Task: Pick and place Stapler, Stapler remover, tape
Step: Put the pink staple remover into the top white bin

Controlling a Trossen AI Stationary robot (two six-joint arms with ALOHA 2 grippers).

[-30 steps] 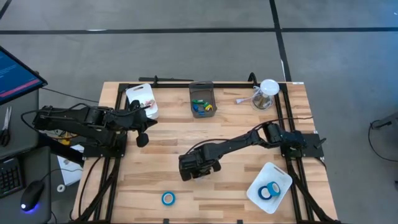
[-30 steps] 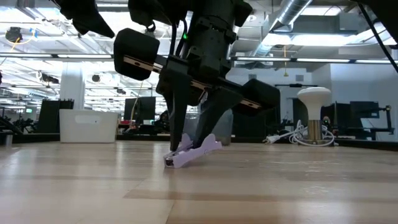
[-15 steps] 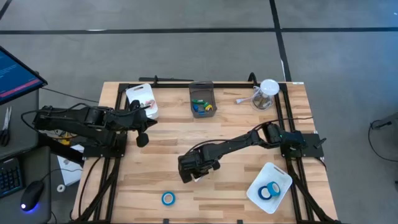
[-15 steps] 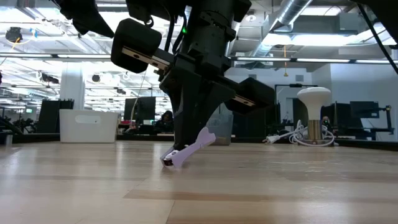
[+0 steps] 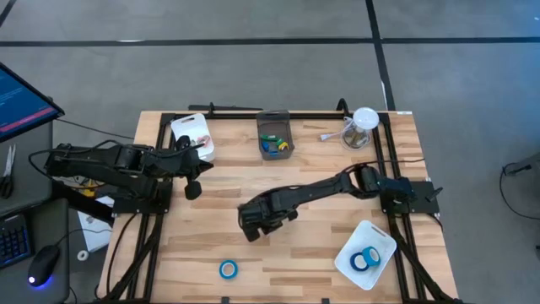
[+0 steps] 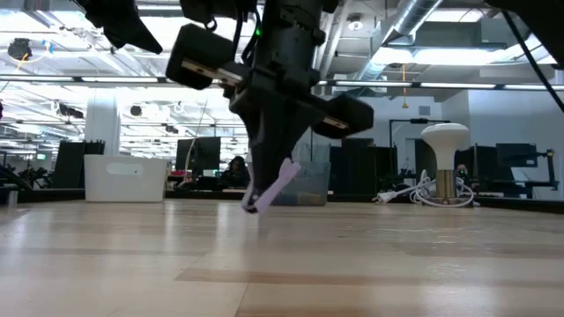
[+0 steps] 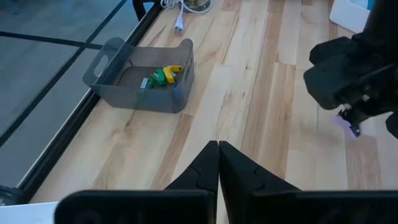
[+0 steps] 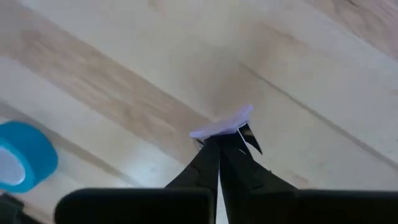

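From overhead we look straight down on the whole tabletop (image 5: 278, 181) and both arms. Our low camera sits at tabletop height, looking level across the wood into the room behind. The left wrist camera faces across the boards toward the grey bin (image 7: 144, 78) and the other arm. The right wrist camera hangs close over the wood, sharing a blue tape roll (image 8: 22, 155) with the overhead view.
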